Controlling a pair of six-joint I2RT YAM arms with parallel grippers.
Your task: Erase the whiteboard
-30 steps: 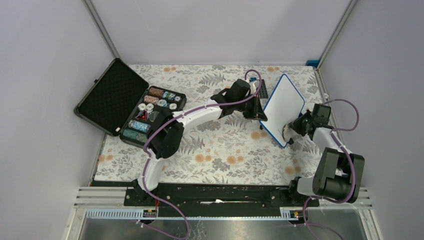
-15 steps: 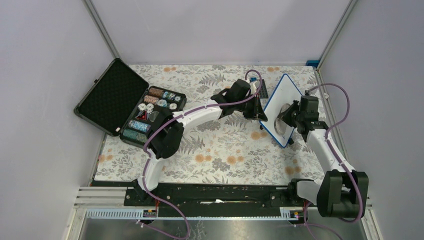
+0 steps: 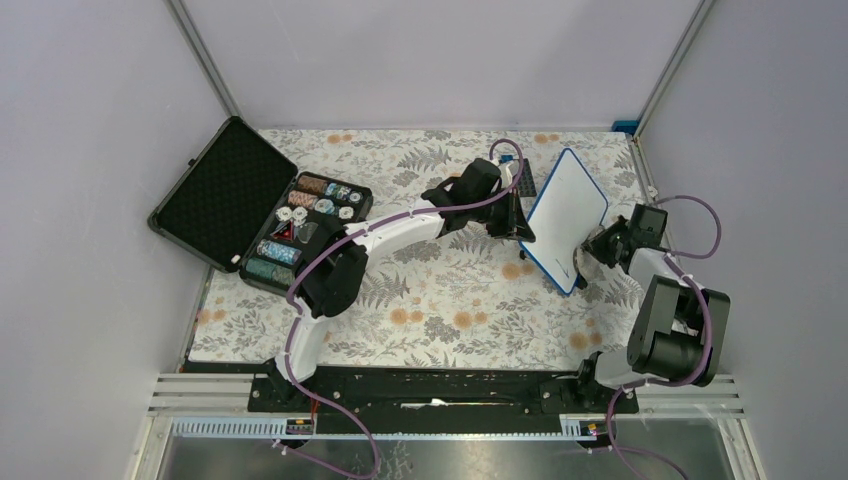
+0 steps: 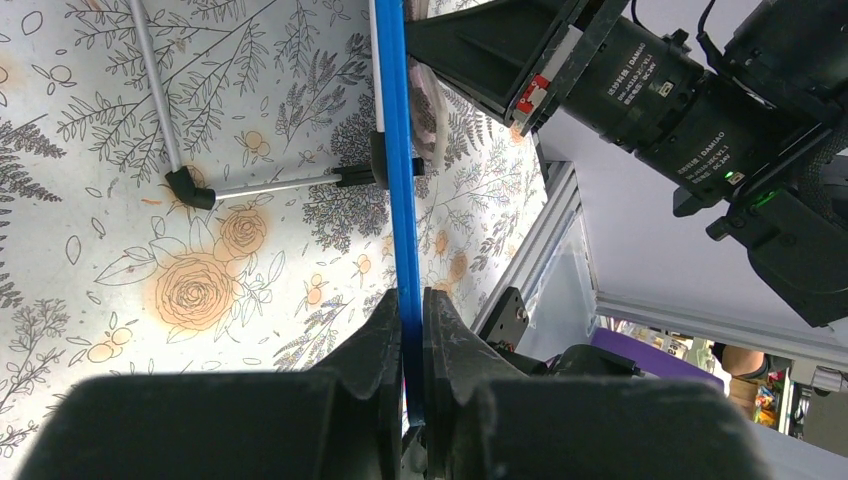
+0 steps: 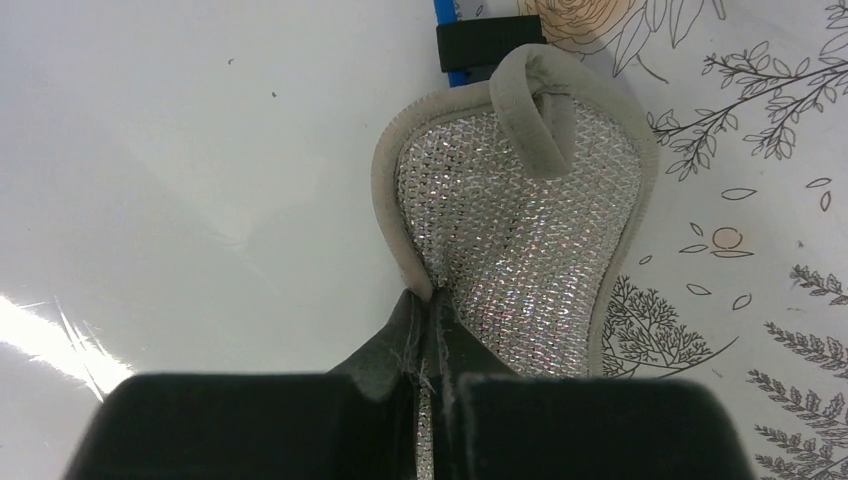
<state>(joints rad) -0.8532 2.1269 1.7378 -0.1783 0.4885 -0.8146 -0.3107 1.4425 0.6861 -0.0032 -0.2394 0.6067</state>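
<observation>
The whiteboard (image 3: 567, 212), white with a thin blue frame, stands tilted on edge at the right of the floral table. My left gripper (image 3: 521, 231) is shut on its left rim; the left wrist view shows the blue edge (image 4: 397, 150) pinched between the jaws of that gripper (image 4: 411, 310). My right gripper (image 3: 588, 254) is shut on a silver mesh pad (image 5: 520, 220) with a grey border. The pad lies against the board's lower corner, half over the white surface (image 5: 200, 150) and half past the frame. No writing shows on the board.
An open black case (image 3: 215, 190) with poker chips (image 3: 300, 225) sits at the left. A dark studded plate (image 3: 525, 180) lies behind the board. A thin wire stand (image 4: 270, 183) is clipped to the board's frame. The right arm's camera body (image 4: 640, 85) hangs close beyond the board.
The right gripper with the pad swept up onto the middle of the board, then came back down to its lower right corner. The left gripper kept its hold.
</observation>
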